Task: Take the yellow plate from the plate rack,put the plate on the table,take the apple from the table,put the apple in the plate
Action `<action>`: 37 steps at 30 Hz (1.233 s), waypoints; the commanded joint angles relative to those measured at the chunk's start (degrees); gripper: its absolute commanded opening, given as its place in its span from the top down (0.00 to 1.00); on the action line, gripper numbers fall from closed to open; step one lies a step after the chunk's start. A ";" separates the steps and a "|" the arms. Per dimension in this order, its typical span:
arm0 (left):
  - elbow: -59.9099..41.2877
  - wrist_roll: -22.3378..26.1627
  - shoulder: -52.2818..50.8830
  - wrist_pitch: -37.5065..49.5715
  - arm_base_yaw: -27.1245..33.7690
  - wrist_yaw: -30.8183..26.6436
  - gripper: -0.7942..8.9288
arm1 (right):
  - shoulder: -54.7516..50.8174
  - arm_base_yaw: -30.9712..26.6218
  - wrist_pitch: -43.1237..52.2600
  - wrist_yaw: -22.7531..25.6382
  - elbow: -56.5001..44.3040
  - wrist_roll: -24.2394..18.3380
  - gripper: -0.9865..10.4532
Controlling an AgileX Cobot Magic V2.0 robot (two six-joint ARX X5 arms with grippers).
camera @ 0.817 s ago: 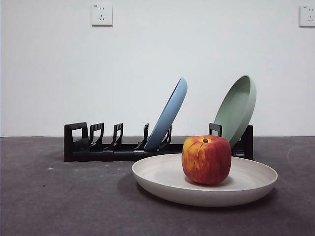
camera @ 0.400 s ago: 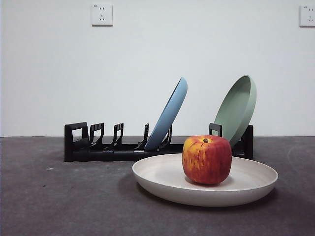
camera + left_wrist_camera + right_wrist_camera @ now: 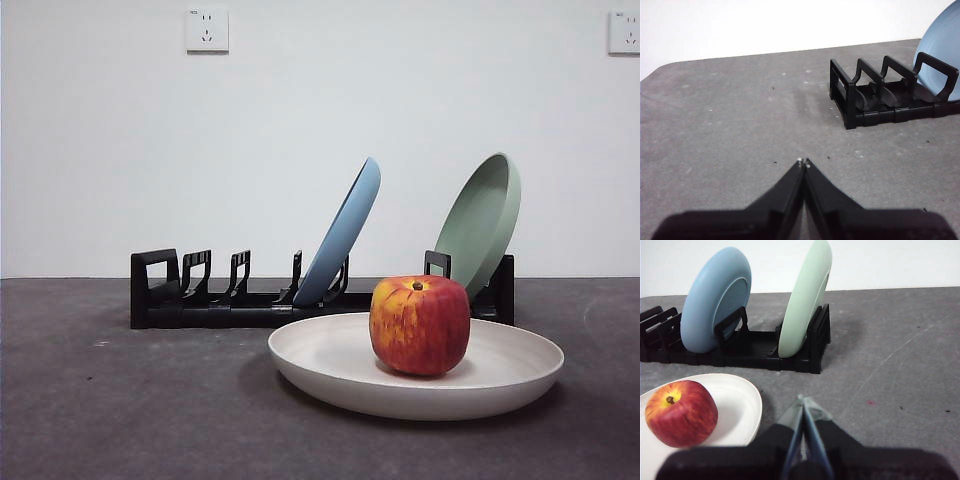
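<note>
Nothing shifted across the last second: apple (image 3: 420, 326) in the same spot in the middle of the cream plate (image 3: 330, 360), stem dimple up, plate flat on the bench (image 3: 120, 410), rack (image 3: 165, 290) unmoved behind it. Judged from that stillness and the layout, task complete, with plate out of the rack and fruit inside it, and no further placing called for. No arm visible in the front view. Right hand (image 3: 804, 402) pulled back, closed and empty, jaws pressed together; plate and apple close off to one side of its tips, rack farther ahead beyond them. Left hand (image 3: 803, 163) likewise shut tight on nothing, hovering over bare bench, with the empty end of the rack well ahead and off to the side, apart from the tips. As for containers: cream plate holding one apple only, fruit resting on the plate floor inside the raised rim. Rack holding two plates on edge, a blue plate (image 3: 345, 232) near the middle slots and a green plate (image 3: 482, 220) at the far end, both leaning; remaining slots near the squared loop vacant.
</note>
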 commanded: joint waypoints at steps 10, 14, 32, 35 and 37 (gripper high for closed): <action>-0.79 -0.57 -0.15 0.11 0.20 -0.17 0.92 | 0.76 0.09 -0.96 0.07 -0.50 5.64 0.91; -0.79 -0.57 -0.15 0.11 0.20 -0.17 0.92 | 0.76 0.09 -0.96 0.09 -0.50 5.64 0.91; -0.79 -0.57 -0.15 0.11 0.20 -0.17 0.92 | 0.76 0.09 -0.96 0.11 -0.50 5.64 0.91; -0.79 -0.57 -0.15 0.11 0.20 -0.17 0.92 | 0.76 0.09 -0.96 0.09 -0.50 5.64 0.91; -0.79 -0.57 -0.15 0.11 0.20 -0.17 0.92 | 0.76 0.09 -0.96 0.11 -0.50 5.64 0.91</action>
